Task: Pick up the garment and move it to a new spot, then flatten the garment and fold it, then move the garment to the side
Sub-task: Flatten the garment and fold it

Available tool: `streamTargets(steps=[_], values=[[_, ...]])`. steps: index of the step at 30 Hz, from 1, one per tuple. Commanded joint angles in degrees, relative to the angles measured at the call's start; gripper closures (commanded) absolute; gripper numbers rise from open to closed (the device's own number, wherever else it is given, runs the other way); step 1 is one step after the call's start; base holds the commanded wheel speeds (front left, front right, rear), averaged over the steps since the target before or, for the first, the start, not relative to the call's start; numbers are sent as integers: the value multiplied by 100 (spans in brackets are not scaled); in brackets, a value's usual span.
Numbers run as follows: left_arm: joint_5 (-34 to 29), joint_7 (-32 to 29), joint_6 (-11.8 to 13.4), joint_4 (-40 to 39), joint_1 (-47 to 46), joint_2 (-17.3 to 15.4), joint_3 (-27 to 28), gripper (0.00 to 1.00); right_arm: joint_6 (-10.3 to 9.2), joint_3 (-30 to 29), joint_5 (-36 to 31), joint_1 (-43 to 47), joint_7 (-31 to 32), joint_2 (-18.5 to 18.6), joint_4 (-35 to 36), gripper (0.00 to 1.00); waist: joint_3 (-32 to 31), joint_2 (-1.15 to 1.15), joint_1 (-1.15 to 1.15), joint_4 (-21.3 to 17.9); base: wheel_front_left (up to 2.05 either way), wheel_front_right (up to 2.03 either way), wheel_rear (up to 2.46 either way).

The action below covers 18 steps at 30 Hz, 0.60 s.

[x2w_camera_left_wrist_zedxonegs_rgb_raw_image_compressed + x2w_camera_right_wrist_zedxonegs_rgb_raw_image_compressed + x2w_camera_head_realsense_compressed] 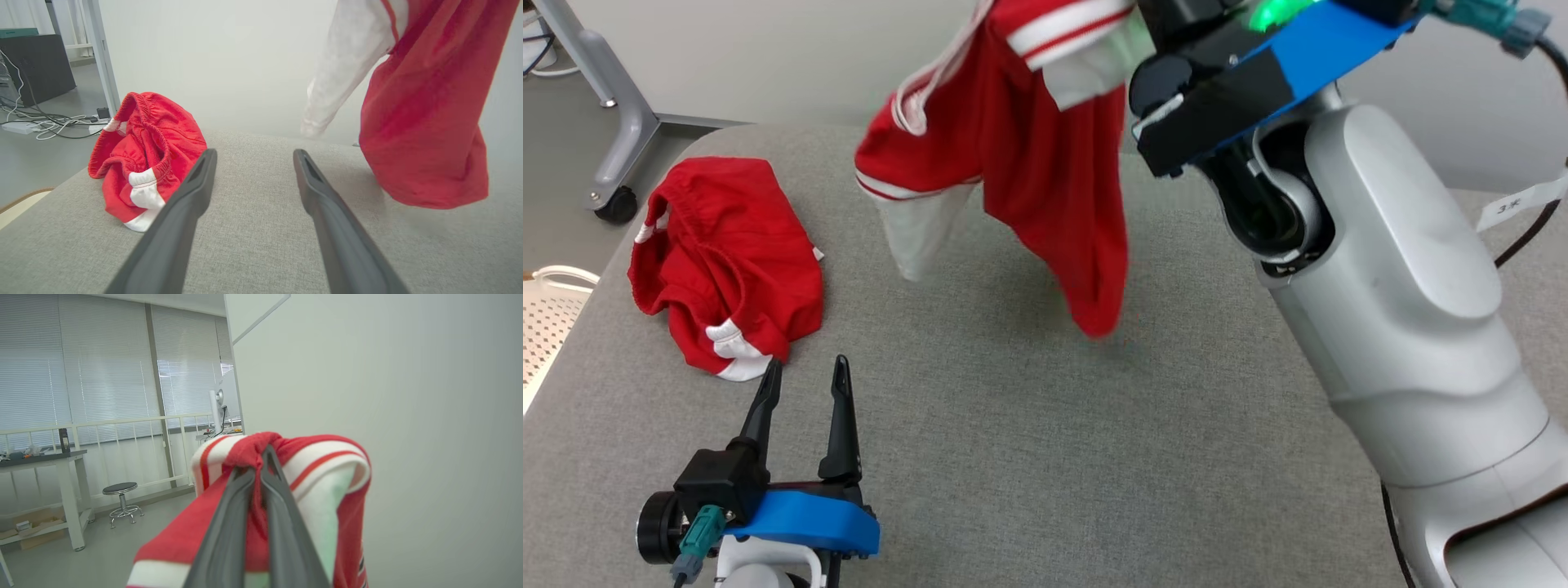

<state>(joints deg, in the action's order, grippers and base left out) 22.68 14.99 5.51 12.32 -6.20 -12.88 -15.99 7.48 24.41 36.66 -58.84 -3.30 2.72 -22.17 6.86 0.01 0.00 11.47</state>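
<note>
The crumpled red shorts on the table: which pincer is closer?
Left. The left pincer sits beside the shorts; the right pincer is raised farther off, clamping the hanging garment.

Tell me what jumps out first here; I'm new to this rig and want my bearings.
A red-and-white garment hangs over the grey table, its bunched edge pinched in the shut right tool. A second red garment lies crumpled on the table's left side, just beyond the open left tool, which holds nothing.
</note>
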Motion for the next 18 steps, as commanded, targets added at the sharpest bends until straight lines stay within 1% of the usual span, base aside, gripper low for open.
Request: streamTargets(steps=[1, 3, 5, 8, 9, 10, 12, 14, 15, 16, 18], values=[[-38, 24, 4, -25, -91, 4, 2, 0, 3, 41, 62, -269, -309, 31, -75, 100, 43, -1, 0, 26, 0, 0, 0], [-49, 25, 16, -51, -79, 7, 17, 0, 3, 53, 15, -337, -482, 30, -268, 100, 64, -1, 0, 29, 0, 0, 0], [-54, 25, 32, -75, -70, 17, 38, 0, 3, 14, -202, -267, -469, 43, -524, 100, 97, -1, 0, 17, 0, 0, 0], [-65, 26, 16, -103, -76, 26, 52, 0, 2, -45, -627, 46, -362, 351, -1000, 100, 134, -1, 0, 12, 0, 0, 0], [-65, 26, 16, -103, -76, 26, 52, 0, 2, -45, -627, 46, -362, 351, -1000, 100, 134, -1, 0, 12, 0, 0, 0], [-61, 27, 2, -106, -88, 34, 51, 0, 2, -90, -769, 159, -332, 482, -1189, 100, 147, -1, 0, 14, 0, 0, 0], [-63, 27, -31, -100, -116, 46, 44, 0, 2, -225, -960, 386, -289, 680, -1585, 100, 175, -1, 0, 19, 0, 0, 0], [-78, 27, -50, -90, -126, 53, 40, 0, 3, -453, -1049, 576, -320, 791, -2003, 100, 202, -1, 0, 16, 0, 0, 0], [-82, 27, -60, -87, -125, 58, 39, 0, 3, -585, -1090, 668, -322, 845, -2245, 87, 211, -1, 0, 14, 0, 0, 0], [-87, 27, -78, -77, -127, 61, 36, 0, 3, -695, -1144, 727, -344, 904, -2435, 0, 215, -1, 0, 15, 0, 0, 0], [-108, 27, -90, -59, -144, 73, 23, 0, 3, -907, -1250, 849, -393, 981, -2816, 0, 204, -1, 0, 22, 0, 0, 0]])
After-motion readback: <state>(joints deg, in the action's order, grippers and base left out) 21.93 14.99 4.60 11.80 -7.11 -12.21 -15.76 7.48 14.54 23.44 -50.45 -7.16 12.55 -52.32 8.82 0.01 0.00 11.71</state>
